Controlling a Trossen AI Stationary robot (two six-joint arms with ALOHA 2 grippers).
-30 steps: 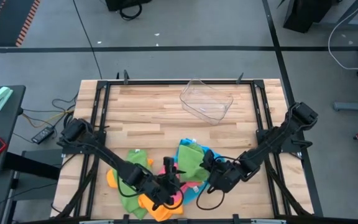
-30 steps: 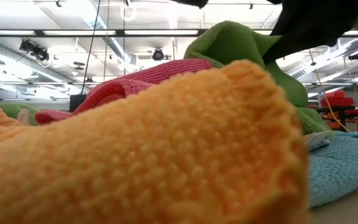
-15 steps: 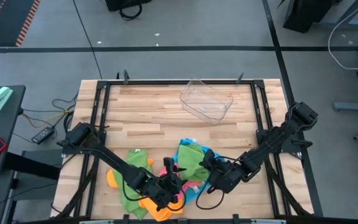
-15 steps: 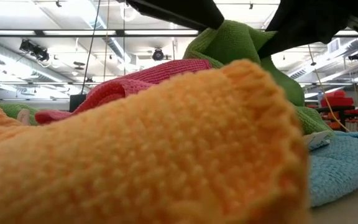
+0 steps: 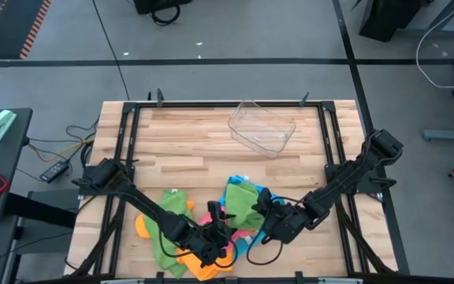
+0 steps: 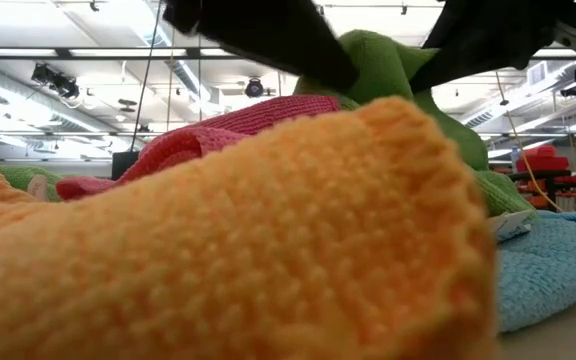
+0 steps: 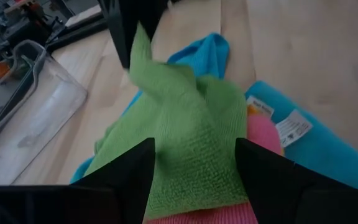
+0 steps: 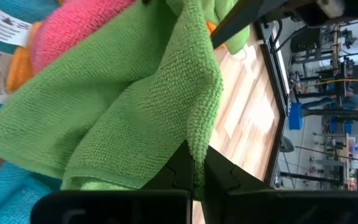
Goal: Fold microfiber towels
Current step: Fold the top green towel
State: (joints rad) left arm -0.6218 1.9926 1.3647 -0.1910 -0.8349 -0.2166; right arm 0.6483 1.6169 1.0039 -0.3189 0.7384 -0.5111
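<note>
High view shows a heap of bright microfiber towels at the near edge of the wooden slatted table point(image 5: 187, 138), with both dark arms reaching into it. The right gripper point(image 8: 196, 177) has its two fingers closed tight on the edge of a green looped-pile microfiber towel point(image 8: 123, 106), whose cloth drapes away from the pinch over a pink microfiber towel point(image 8: 73, 28) and a sky-blue microfiber towel point(image 8: 5, 186). The left gripper point(image 7: 194, 165) stands with its fingers spread wide, one on each side of the same green towel, which rises to a peak between and beyond them; no grip on the cloth can be seen. In the left wrist view the pink towel lies just under the green one, and the blue towel with its white label spreads beside them on the wood. An orange microfiber towel point(image 6: 218, 240) fills the low view's foreground. A clear rectangular plastic tray point(image 5: 262, 127) sits well apart, toward the far side of the table.
</note>
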